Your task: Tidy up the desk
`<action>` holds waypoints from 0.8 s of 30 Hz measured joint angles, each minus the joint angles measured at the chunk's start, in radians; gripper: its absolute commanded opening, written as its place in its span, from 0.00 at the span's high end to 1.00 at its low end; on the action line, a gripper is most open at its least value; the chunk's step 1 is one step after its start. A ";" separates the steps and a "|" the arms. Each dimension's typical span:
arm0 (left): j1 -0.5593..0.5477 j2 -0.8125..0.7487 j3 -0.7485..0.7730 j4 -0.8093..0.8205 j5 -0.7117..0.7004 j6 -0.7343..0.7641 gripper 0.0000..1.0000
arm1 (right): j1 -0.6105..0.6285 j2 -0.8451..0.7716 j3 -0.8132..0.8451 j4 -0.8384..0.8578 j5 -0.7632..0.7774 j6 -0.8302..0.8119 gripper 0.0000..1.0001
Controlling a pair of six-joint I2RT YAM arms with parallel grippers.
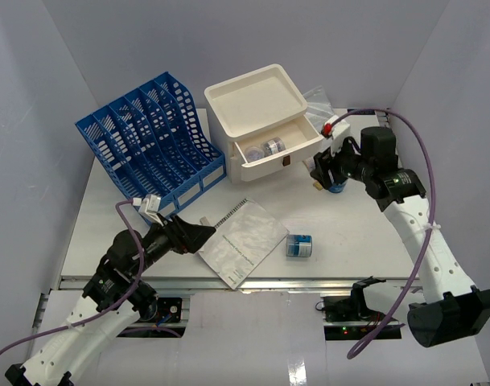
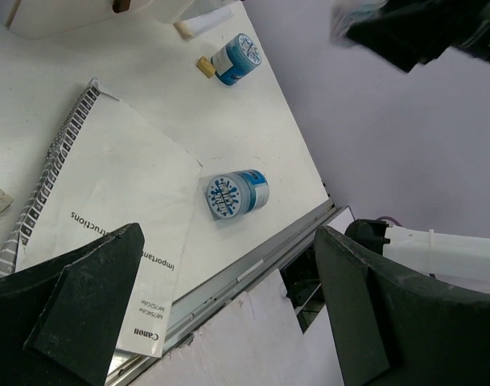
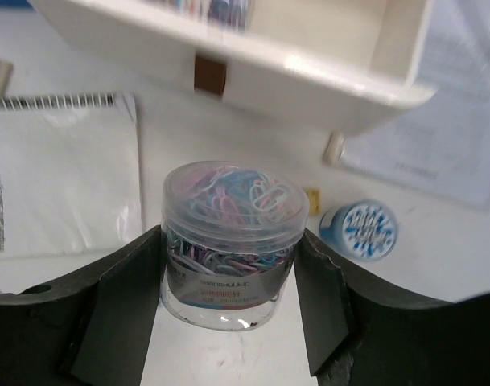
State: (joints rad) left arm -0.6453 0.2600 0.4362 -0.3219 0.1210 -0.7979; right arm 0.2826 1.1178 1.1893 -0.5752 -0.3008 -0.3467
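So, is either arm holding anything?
The right gripper clamps a clear jar of paper clips by its sides; the left gripper is open, empty.

Blue file rack (image 1: 152, 138), white drawer box (image 1: 257, 100), paperclip jar (image 3: 228, 241); spiral booklet (image 1: 240, 240) near blue tub (image 1: 299, 245).

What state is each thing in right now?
drawer: open, small container inside.
right gripper: shut on paper-clip jar.
paper-clip jar: lid on.
left gripper: open, empty.
blue tub: lying on its side.
booklet: closed, flat on the desk.
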 measured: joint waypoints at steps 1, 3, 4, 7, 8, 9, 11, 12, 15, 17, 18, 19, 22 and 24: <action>0.000 0.008 0.000 0.003 0.000 0.000 0.02 | 0.009 0.003 0.043 0.017 -0.004 0.007 0.60; 0.000 0.024 0.000 0.009 0.002 0.000 0.02 | 0.030 0.025 0.115 0.041 -0.006 0.029 0.60; 0.000 0.030 0.000 0.009 0.003 -0.001 0.02 | 0.037 0.050 0.155 0.052 -0.006 0.040 0.59; 0.000 0.030 0.000 0.010 0.004 -0.004 0.02 | 0.053 0.153 0.270 0.090 0.004 0.071 0.59; 0.000 0.029 0.000 0.010 0.004 -0.005 0.02 | 0.054 0.188 0.296 0.106 0.013 0.080 0.59; 0.000 0.028 0.000 0.010 0.004 -0.007 0.02 | 0.054 0.222 0.316 0.117 0.026 0.086 0.59; 0.000 0.026 0.000 0.010 0.004 -0.010 0.02 | 0.054 0.285 0.344 0.133 0.058 0.094 0.58; 0.000 0.025 0.000 0.010 0.004 -0.011 0.02 | 0.054 0.317 0.355 0.135 0.075 0.099 0.57; 0.000 0.024 0.000 0.008 0.004 -0.014 0.02 | 0.054 0.398 0.382 0.138 0.116 0.104 0.51; 0.000 0.024 0.002 0.007 0.004 -0.014 0.02 | 0.054 0.438 0.385 0.138 0.134 0.104 0.34; 0.000 0.024 0.004 0.006 0.003 -0.013 0.02 | 0.054 0.450 0.385 0.138 0.141 0.104 0.26; 0.000 0.025 0.007 0.005 0.003 -0.012 0.02 | 0.054 0.461 0.385 0.138 0.146 0.104 0.18; 0.000 0.053 0.032 -0.001 0.003 0.002 0.02 | 0.054 0.477 0.385 0.148 0.162 0.102 0.04; 0.000 0.091 0.059 -0.002 0.003 0.017 0.02 | 0.054 0.480 0.385 0.162 0.170 0.098 0.07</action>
State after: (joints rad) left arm -0.6453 0.3514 0.4947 -0.3239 0.1238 -0.7804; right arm 0.3370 1.5973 1.5745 -0.4130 -0.1313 -0.2490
